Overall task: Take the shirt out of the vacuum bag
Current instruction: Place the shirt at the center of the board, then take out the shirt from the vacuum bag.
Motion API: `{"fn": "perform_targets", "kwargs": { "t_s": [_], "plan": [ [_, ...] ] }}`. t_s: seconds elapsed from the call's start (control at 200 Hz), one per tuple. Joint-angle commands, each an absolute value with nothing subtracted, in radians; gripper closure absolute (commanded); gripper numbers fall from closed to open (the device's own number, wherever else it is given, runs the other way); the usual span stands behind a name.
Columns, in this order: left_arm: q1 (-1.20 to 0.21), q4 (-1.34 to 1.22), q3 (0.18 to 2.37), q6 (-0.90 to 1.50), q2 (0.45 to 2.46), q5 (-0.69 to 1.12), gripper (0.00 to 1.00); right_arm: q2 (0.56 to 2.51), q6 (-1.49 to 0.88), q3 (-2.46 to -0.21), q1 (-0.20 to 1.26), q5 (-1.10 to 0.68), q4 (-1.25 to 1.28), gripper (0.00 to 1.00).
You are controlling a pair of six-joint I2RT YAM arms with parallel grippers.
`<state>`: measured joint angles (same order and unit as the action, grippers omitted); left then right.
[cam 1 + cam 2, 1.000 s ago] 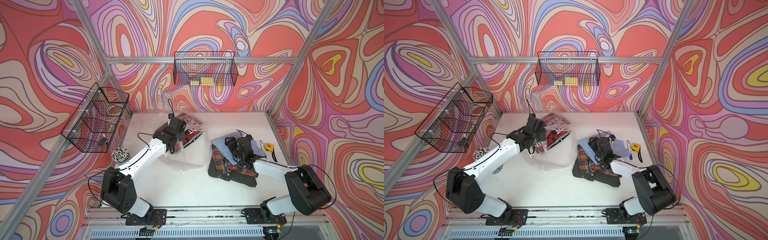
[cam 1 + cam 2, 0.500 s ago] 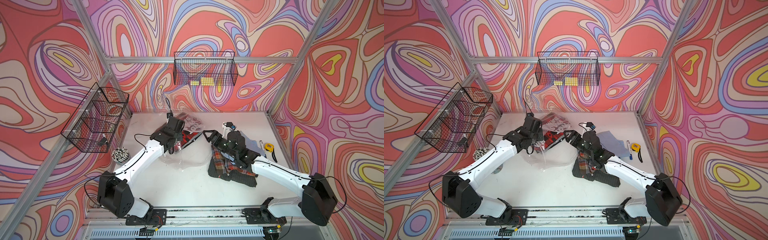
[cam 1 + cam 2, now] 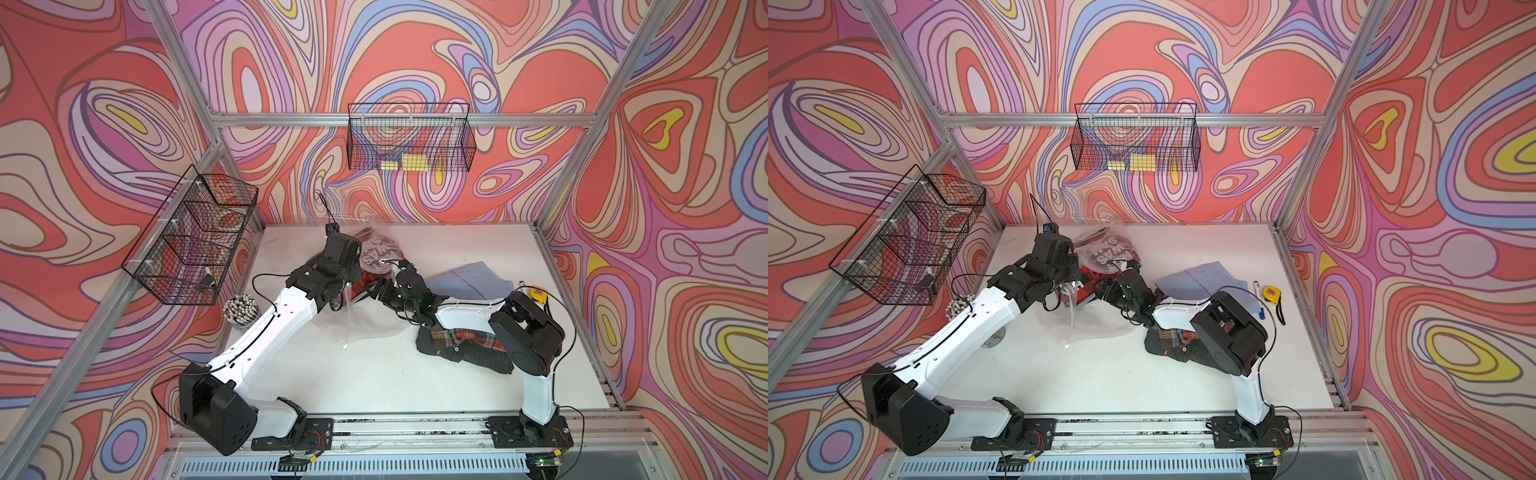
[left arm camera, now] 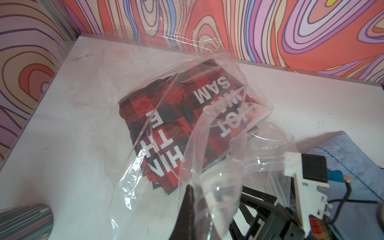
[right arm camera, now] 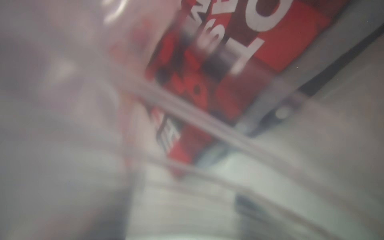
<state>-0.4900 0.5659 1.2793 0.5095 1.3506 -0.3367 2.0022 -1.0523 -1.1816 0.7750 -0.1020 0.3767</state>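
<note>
The bench (image 3: 374, 374) carries the bag (image 4: 218, 145) at 11 o'clock from its centre, with the shirt (image 4: 166, 116) folded inside. I judge the film thin, light and slippery, and the shirt soft and limp. The left gripper (image 4: 189, 199) is closed on the film. The right gripper (image 3: 376, 292) reaches in from 3 o'clock, wide and empty, and should pinch the cloth edge nearest the mouth, not the film.

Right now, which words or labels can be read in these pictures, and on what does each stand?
"SAM": on the shirt in the bag.
"WAS": next line, hazy through plastic.
"OT": end of a word cut by a fold.
Other white letters on the shirt: folded, no whole word.
Tape measure and marker: too small to read.
</note>
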Motion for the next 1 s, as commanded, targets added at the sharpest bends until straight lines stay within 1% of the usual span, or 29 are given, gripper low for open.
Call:
{"fn": "perform_targets", "kwargs": {
  "t_s": [0.0, 0.175, 0.295, 0.376, 0.476, 0.546, 0.651, 0.726, 0.801, 0.997],
  "plan": [
    [-0.483, 0.58, 1.26, 0.525, 1.316, -0.324, 1.0, 2.044, -1.039, -1.248, 0.775, -0.05, 0.384, 0.2],
    [-0.483, 0.567, 1.238, 0.531, 1.304, -0.301, 1.0, 2.1, -1.034, -1.324, 0.775, 0.017, 0.309, 0.22],
    [-0.482, 0.564, 1.232, 0.531, 1.305, -0.274, 1.0, 2.088, -1.038, -1.302, 0.772, 0.104, 0.293, 0.22],
    [-0.482, 0.557, 1.23, 0.536, 1.307, -0.264, 1.0, 2.097, -0.982, -1.368, 0.772, 0.158, 0.186, 0.22],
    [-0.482, 0.559, 1.243, 0.536, 1.315, -0.266, 1.0, 2.11, -0.938, -1.432, 0.772, 0.154, 0.111, 0.22],
    [-0.482, 0.561, 1.255, 0.539, 1.319, -0.27, 1.0, 2.113, -0.951, -1.441, 0.779, 0.108, 0.116, 0.22],
    [-0.482, 0.546, 1.266, 0.554, 1.327, -0.253, 1.0, 2.129, -1.004, -1.413, 0.825, 0.068, 0.213, 0.22],
    [-0.483, 0.548, 1.276, 0.558, 1.335, -0.246, 1.0, 2.133, -1.026, -1.389, 0.858, 0.09, 0.274, 0.22],
    [-0.482, 0.546, 1.276, 0.566, 1.331, -0.243, 1.0, 2.147, -1.067, -1.364, 0.862, 0.079, 0.332, 0.22],
    [-0.488, 0.549, 1.28, 0.571, 1.303, -0.225, 1.0, 2.19, -1.071, -1.373, 0.855, 0.108, 0.314, 0.22]
  ]
}}
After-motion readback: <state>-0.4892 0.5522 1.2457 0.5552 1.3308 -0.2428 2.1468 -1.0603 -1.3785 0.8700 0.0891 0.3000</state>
